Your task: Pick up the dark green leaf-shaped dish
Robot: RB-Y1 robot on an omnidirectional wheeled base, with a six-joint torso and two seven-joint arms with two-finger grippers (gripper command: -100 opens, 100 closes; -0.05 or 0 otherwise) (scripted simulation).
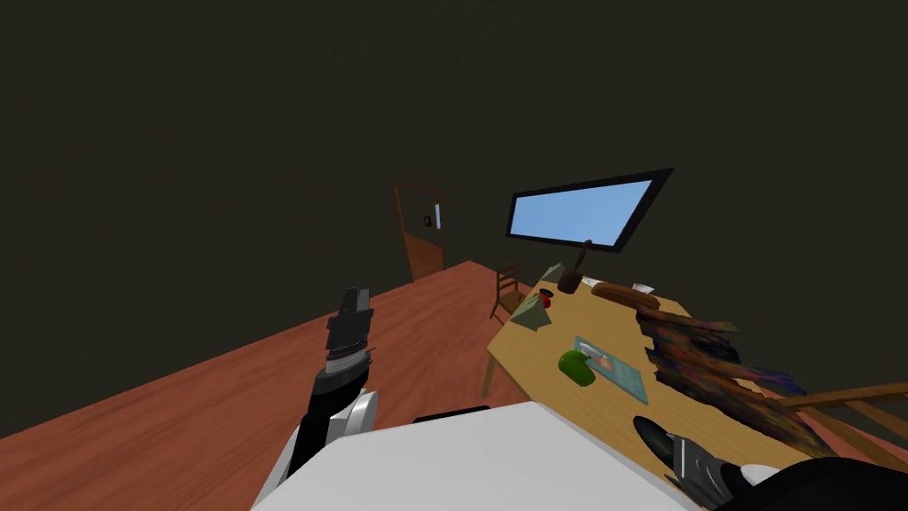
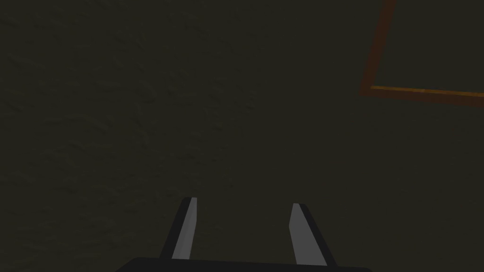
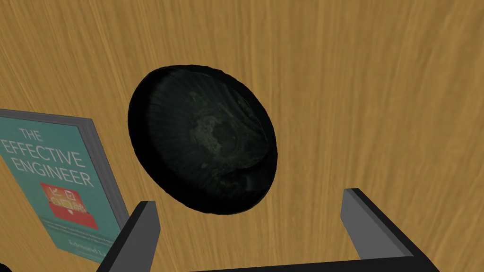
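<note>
Right wrist view: dish (image 3: 203, 141) lies flat on the table (image 3: 354, 94), dark green, nearly black, round-ish with ribbed inside and a low rim. It sits ahead of my right gripper (image 3: 249, 200), off-centre toward the finger on the book side. Fingers are spread wide with nothing between them, not touching the dish. Book (image 3: 52, 174), teal cover, lies just beside the dish with a thin strip of bare table between them.

Step in hand, as I judge it, is lining up and coming down for the grasp; pickup not yet done. To do it well:
- centre the gripper on the dish first
- the dish looks shallow, so a pinch on the rim, one finger inside and one outside, is likely safer than clamping the whole thing
- take the rim on the side away from the book so no finger lands on the cover
- come down straight and close gently; a low rim can slip or tip the dish.

Left gripper (image 2: 243, 203) is idle, fingers apart and holding nothing.
</note>
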